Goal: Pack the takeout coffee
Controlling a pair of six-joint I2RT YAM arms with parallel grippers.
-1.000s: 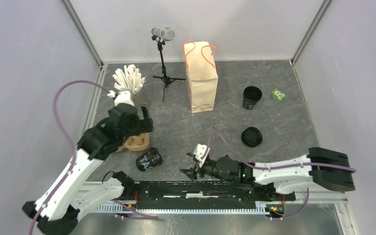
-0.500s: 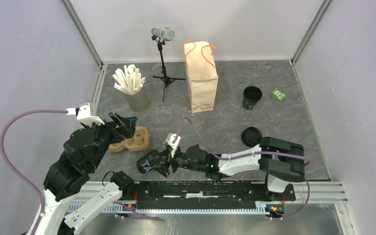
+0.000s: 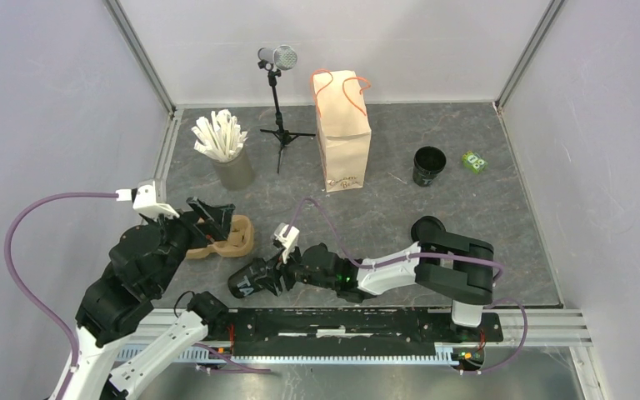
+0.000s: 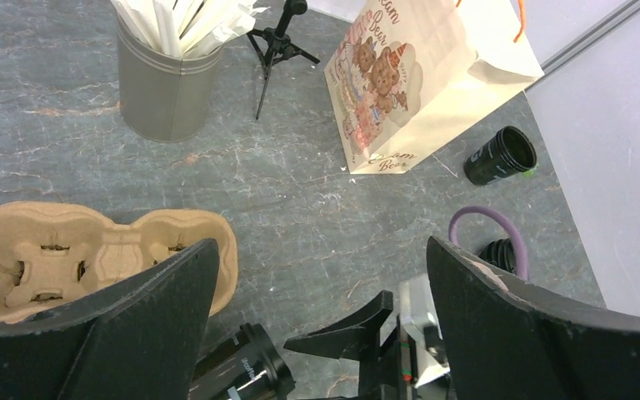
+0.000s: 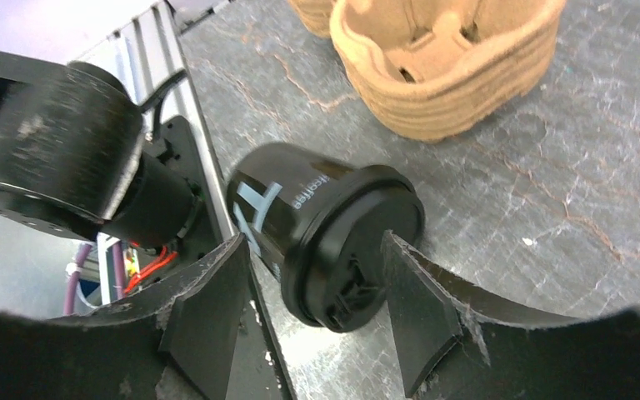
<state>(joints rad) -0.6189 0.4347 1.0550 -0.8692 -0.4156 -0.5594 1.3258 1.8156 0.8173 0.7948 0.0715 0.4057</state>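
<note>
The takeout coffee [image 3: 248, 281], a small black cup with its black lid on, lies on its side near the front rail. It also shows in the left wrist view [image 4: 246, 372] and the right wrist view [image 5: 325, 229]. My right gripper [image 3: 273, 275] is open, with one jaw on each side of the cup's lid end [image 5: 312, 243]. I cannot tell if the jaws touch it. My left gripper [image 3: 213, 218] is open and empty [image 4: 321, 250], above the right end of a cardboard cup carrier [image 3: 230, 237]. The brown paper bag [image 3: 343, 133] stands upright at the back.
A grey cup of white sticks [image 3: 227, 154] and a microphone tripod [image 3: 278, 100] stand at the back left. An open black cup [image 3: 427, 165] and a small green item [image 3: 473, 161] are at the back right. A loose black lid [image 3: 426, 227] lies by the right arm.
My right arm has reached left until its open jaws straddle the lying cup. My left arm has risen higher above the carrier.
</note>
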